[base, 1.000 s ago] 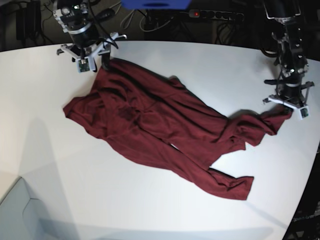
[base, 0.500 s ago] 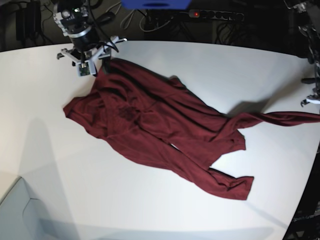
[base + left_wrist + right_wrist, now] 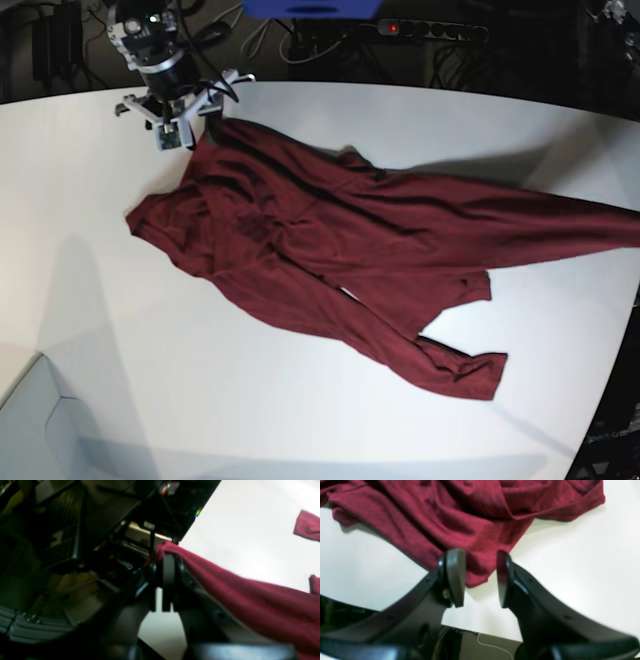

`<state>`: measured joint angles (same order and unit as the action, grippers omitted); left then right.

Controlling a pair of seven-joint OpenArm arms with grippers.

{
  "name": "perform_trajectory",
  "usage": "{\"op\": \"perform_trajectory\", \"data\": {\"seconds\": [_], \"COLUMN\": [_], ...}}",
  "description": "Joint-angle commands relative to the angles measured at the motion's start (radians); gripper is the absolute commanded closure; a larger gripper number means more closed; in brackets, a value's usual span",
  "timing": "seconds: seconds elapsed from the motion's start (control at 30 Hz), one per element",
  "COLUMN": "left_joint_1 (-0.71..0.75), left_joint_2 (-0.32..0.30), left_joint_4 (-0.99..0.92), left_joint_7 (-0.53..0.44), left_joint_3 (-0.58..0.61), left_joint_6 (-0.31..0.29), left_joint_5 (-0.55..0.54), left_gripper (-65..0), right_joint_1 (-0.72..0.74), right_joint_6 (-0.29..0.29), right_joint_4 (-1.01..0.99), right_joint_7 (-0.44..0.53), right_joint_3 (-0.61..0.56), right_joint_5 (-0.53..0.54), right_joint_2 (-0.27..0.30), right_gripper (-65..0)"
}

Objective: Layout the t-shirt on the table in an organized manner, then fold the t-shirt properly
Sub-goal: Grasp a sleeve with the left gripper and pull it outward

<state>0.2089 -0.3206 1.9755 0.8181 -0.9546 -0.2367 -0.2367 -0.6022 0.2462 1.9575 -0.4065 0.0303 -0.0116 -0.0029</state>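
T-shirt (image 3: 330, 250) fabric, dark maroon, sprawls across the middle of the white table (image 3: 420, 130), rumpled, its long axis running on a diagonal from the far corner by the right gripper (image 3: 178, 122) down toward the near edge, where one sleeve end lies curled. A second arm of cloth stretches off sideways, taut and raised, out past the table's edge and out of the base view. That stretched end belongs to the left gripper (image 3: 167, 562): in its wrist view the fingers are pressed together with a fold of maroon cloth pinched between them, the fabric draping away over the table behind.

The right gripper stands at the opposite end, its fingers (image 3: 455, 577) parted, nothing between them, with a corner of the shirt lying just ahead of and partly between the tips (whether a pad touches the cloth I cannot tell). So the garment lies directly forward of the right arm's fingers, and that arm is plainly the nearer one to this corner; closing on it looks like the natural next move, to spread the shirt between the two arms.

Hidden: the left gripper itself is off the base view, and the left wrist picture is blurred and dark on one side.
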Motion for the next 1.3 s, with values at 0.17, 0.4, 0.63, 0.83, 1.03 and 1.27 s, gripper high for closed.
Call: {"op": "perform_trajectory", "data": {"seconds": [0.17,0.4,0.63,0.83,1.03,1.27], "left_joint_1": [-0.004,-0.016,-0.052,-0.067,-0.067,-0.058], "left_joint_2": [-0.03,-0.03,-0.025,-0.019,-0.019,0.001], "left_joint_4": [-0.084,-0.284,-0.35,-0.338,-0.293,-0.278], "left_joint_7": [-0.003,-0.013,-0.013,-0.013,-0.013,-0.013], "left_joint_3": [0.0,0.073,0.17,0.168,0.167,0.165], "left_joint_6": [-0.016,-0.019,-0.019,-0.017,-0.017,-0.017], "left_joint_5": [0.018,0.081,0.087,0.081,0.081,0.084], "left_gripper": [-0.4,-0.9,-12.6,-32.6,-33.1,-33.1], "right_joint_1": [-0.003,0.009,0.006,0.003,0.012,0.078], "right_joint_6": [-0.003,-0.003,-0.003,-0.003,-0.006,-0.006], "right_joint_4": [0.016,0.016,0.016,0.023,0.026,0.039], "right_joint_7": [0.028,0.022,0.022,0.021,0.021,0.021], "right_joint_3": [0.001,0.0,0.0,0.007,0.01,0.009], "right_joint_5": [0.011,0.011,0.011,0.011,0.009,0.009], "right_joint_2": [-0.004,-0.004,-0.004,-0.004,-0.004,-0.001], "right_gripper": [-21.5,-21.5,-21.7,-21.7,-26.6,-36.0]}}
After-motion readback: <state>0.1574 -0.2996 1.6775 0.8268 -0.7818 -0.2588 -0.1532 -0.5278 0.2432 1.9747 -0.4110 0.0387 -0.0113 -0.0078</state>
